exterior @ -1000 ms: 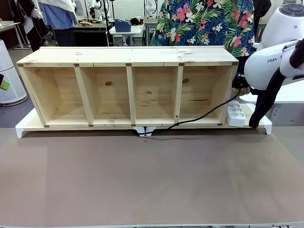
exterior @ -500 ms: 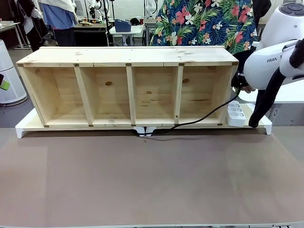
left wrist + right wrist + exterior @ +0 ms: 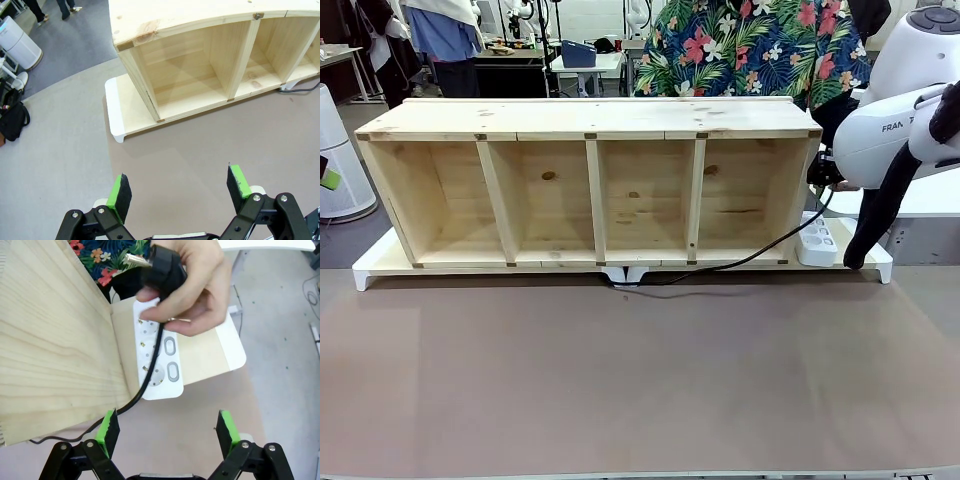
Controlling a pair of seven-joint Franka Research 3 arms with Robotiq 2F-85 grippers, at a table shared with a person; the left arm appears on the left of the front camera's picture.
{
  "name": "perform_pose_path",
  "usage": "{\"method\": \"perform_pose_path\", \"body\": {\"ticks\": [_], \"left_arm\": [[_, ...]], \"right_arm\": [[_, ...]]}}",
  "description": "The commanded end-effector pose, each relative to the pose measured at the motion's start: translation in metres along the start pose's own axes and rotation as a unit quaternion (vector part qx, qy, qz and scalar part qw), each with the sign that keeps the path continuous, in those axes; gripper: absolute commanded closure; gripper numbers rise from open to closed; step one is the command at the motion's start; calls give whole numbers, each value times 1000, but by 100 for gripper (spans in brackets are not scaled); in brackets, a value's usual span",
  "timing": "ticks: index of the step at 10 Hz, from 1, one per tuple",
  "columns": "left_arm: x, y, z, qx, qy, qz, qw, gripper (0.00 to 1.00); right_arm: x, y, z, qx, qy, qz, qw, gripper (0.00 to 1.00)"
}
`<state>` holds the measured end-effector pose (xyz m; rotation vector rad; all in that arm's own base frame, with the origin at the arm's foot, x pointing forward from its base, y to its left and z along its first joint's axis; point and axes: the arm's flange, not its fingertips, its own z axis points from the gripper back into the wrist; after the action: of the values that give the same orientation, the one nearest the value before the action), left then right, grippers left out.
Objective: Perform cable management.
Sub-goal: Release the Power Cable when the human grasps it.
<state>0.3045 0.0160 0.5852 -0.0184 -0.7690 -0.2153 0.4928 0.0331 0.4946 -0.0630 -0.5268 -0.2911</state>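
Observation:
The cable (image 3: 740,259) is a thin black cord running from under the wooden shelf's middle out to the right and up to a person's hand (image 3: 828,174) beside the shelf's right end. In the right wrist view that hand (image 3: 197,287) grips the black plug (image 3: 162,265) above the white power strip (image 3: 160,365), and the cable (image 3: 146,375) hangs down across the strip. My right gripper (image 3: 167,432) stands open below, apart from the cable. My left gripper (image 3: 179,187) is open over the brown tabletop, with nothing between its fingers.
A four-compartment wooden shelf (image 3: 590,120) on a white base (image 3: 365,272) spans the far side of the table. My right arm (image 3: 880,130) and its black hose (image 3: 875,215) hang by the shelf's right end. The power strip (image 3: 817,243) lies on the base there.
The person's hand has lifted the plug a little higher beside the shelf's right end, leaving the cable slacker. Both grippers stay open and still.

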Motion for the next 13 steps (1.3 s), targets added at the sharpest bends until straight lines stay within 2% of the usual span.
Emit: {"method": "perform_pose_path", "body": {"ticks": [1,13], "left_arm": [[-1,1,0,-1,2,3,1000,0],[-1,1,0,-1,2,3,1000,0]], "right_arm": [[0,0,-1,-1,3,0,1000,0],[0,0,-1,-1,3,0,1000,0]]}}
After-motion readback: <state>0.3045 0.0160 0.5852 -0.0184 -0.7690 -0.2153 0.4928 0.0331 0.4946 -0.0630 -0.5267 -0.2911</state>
